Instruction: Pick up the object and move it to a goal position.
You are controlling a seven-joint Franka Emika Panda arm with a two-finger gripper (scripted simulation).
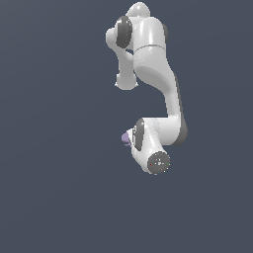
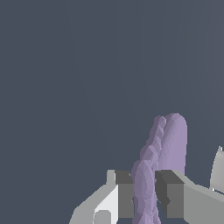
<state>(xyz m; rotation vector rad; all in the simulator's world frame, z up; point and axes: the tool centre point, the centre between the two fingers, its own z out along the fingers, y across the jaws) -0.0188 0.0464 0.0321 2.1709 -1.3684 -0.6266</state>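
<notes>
the white panda arm (image 1: pixel 163 84) folds down from the upper part of the exterior view, its links doubling back so that the wrist section sits low in the middle of the picture; a round grey end cap (image 1: pixel 158 161) faces the camera there; dark grey joint bands ring the arm at several places; behind everything is a plain slate-blue backdrop (image 1: pixel 54 148), with no surface edge that can be made out.

in the exterior view the gripper itself is hidden behind the wrist body; only a small bit of the pale lavender object (image 1: pixel 125 138) pokes out on the exterior view's left of the wrist, touching its outline.

the wrist view shows the gripper (image 2: pixel 149 194) more plainly; two grey fingers (image 2: pixel 125 194) stand on either side of the lavender object (image 2: pixel 168 144), their inner pads pressed against its narrow lower stretch; the jaws are clenched on it, with no gap showing between pad and purple surface on either side; the object runs out past the fingertips, thin and elongated, with a bumpy, knobby strip along one edge and a smooth rounded end farthest from the gripper; it is held tilted a little rather than square to the fingers; a pale grey sliver of another part of the arm (image 2: pixel 217 168) shows at the edge of this view; the object rests on nothing that can be seen, only the flat backdrop lies beyond it.
</notes>
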